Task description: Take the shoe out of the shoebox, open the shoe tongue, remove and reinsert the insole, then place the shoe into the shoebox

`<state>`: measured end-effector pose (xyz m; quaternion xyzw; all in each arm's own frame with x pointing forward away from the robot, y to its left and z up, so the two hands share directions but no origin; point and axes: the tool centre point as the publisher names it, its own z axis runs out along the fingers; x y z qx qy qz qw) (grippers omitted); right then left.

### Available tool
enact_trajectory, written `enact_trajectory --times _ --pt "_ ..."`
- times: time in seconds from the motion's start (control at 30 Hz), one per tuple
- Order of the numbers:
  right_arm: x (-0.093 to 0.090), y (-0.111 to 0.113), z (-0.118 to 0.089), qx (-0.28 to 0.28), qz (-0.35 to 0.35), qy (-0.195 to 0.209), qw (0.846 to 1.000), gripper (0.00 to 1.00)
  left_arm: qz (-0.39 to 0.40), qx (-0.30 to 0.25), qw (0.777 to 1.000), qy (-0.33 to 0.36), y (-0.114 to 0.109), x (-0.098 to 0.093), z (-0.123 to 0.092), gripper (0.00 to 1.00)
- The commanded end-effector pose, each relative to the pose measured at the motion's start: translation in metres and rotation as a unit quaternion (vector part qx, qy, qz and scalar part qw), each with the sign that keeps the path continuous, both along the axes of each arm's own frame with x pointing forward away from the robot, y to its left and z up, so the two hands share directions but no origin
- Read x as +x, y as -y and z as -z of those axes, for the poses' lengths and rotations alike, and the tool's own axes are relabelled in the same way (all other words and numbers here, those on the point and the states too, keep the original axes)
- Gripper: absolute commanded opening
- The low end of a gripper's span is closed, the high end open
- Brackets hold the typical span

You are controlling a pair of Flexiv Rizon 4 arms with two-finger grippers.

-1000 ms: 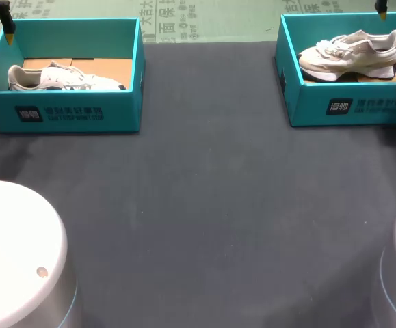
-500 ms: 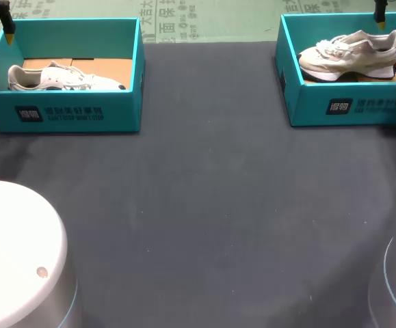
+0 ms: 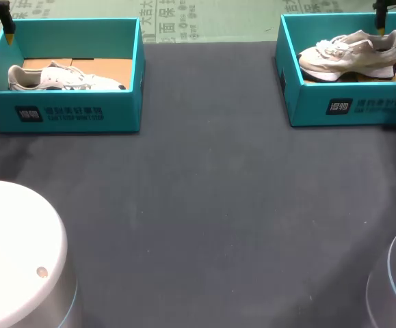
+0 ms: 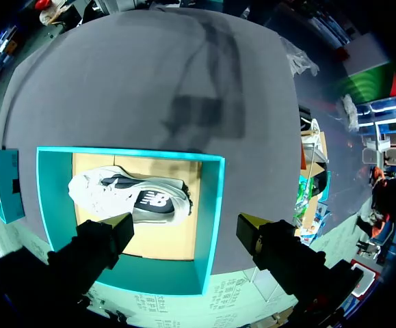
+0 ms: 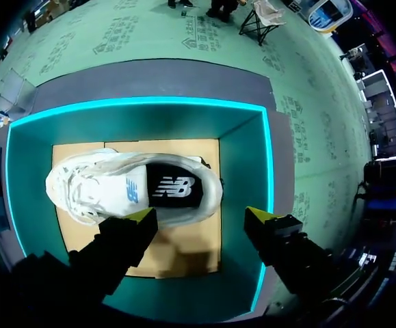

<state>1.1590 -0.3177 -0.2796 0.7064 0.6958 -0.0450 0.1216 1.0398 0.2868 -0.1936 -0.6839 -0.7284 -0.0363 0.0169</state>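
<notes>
Two open teal cardboard shoeboxes sit well apart at the far edge of the dark grey table mat (image 3: pixel 218 205), each holding one shoe. The step in hand, as I judge it, is lifting a shoe out, and the right gripper (image 5: pixel 201 215) looks closest to that. It hangs over the right-hand teal shoebox (image 5: pixel 249 164) with its yellow-tipped fingers spread wide and nothing between them.

The cream-and-white trainer with a dark insole sits on the box's brown cardboard floor, upright on its sole, just ahead of the fingers. One finger is over the midfoot. The other is past the heel, near the box wall.

The jaw line seems to run along the shoe rather than across it. A turn of the wrist before descending would probably let the fingers straddle the heel collar, the firmest part to pinch. The lift should go straight up until the sole is above the rim.

The box walls are the main obstacle: the heel-side finger has little room, and a snagged wall could drag the light box.

The left gripper (image 4: pixel 184 222) is equally wide and empty above the left-hand teal shoebox (image 4: pixel 211 205). One finger is over its floor and the other outside the wall. The white trainer with a dark side patch (image 4: pixel 129 198) rests ahead of it.

Both arms' rounded white housings (image 3: pixel 16 253) fill the near corners.
</notes>
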Motion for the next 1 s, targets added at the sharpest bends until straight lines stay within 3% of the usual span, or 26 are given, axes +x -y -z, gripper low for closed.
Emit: enact_trajectory --times 0.03,0.17,0.33,1.0 --pt "0.010 0.003 0.010 0.002 0.003 -0.008 1.000 0.84 0.000 0.001 1.000 0.001 0.000 -0.001 0.000 1.00" --pt "0.010 0.007 0.018 0.003 0.008 -0.011 1.000 0.81 0.000 0.001 1.000 0.001 0.000 -0.001 0.000 1.00" --pt "0.013 0.012 0.029 0.010 0.017 -0.010 1.000 0.71 0.000 0.001 1.000 0.001 0.000 -0.001 0.000 1.00" --pt "0.018 0.021 0.054 0.016 0.029 -0.024 0.999 0.75 0.000 0.001 1.000 0.001 0.000 -0.001 0.000 1.00"
